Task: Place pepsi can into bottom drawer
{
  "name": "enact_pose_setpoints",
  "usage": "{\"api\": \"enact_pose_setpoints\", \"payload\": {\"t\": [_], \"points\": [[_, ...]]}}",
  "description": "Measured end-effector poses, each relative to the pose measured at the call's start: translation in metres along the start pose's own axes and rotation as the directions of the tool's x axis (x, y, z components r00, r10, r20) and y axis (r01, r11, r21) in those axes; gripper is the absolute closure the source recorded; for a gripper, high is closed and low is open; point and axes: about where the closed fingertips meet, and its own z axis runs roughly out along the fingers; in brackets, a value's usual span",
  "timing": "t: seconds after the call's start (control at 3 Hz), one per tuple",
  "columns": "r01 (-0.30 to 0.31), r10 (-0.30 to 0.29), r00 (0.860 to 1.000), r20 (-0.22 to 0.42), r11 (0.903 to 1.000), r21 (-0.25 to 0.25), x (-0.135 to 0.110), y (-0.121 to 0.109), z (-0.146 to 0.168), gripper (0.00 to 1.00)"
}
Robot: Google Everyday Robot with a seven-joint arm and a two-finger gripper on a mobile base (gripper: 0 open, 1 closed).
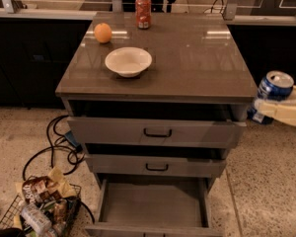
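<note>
The worktop (187,58) tops a cabinet whose bottom drawer (153,204) stands open at the near side. Off the worktop's right edge, the claw (272,105) grasps the pepsi can (277,84), one pale finger across its near side.

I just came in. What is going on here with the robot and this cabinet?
The robot's claw, at the right edge of the view, is closed on a pepsi can and holds it in the air to the right of the cabinet, about level with the worktop. The bottom drawer is pulled open, and the can is not yet in it. On the cabinet top are a white bowl, an orange and a red can, all far from the claw.
</note>
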Motion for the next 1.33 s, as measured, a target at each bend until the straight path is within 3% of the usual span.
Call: {"api": "enact_pose_setpoints", "payload": {"t": [0.33, 0.67, 1.33], "points": [[0.004, -0.004, 1.0, 0.011, 0.9985, -0.055, 0.035, 0.022, -0.005, 1.0], [-0.013, 0.02, 0.998, 0.066, 0.9933, -0.115, 0.07, 0.031, -0.005, 1.0], [-0.01, 0.015, 0.999, 0.04, 0.9912, -0.132, 0.085, 0.039, 0.005, 1.0]]}}
